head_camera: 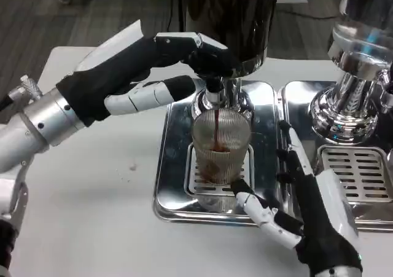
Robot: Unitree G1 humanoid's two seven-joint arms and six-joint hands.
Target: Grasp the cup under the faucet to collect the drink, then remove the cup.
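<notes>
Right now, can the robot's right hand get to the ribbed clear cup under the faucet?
Probably yes: the right hand is open beside the ribbed clear cup, with nothing between them.

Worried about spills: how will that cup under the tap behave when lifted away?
The cup looks like thin ribbed clear plastic, so it may flex if squeezed. It is tall, narrow and partly filled with dark drink, so probably tippy and sloshy. The right hand is near its base.

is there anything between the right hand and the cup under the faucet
Nothing visible does. The right hand sits just right of the ribbed cup on the drip tray, with only bare tray between them. The left hand is up at the faucet.
</notes>
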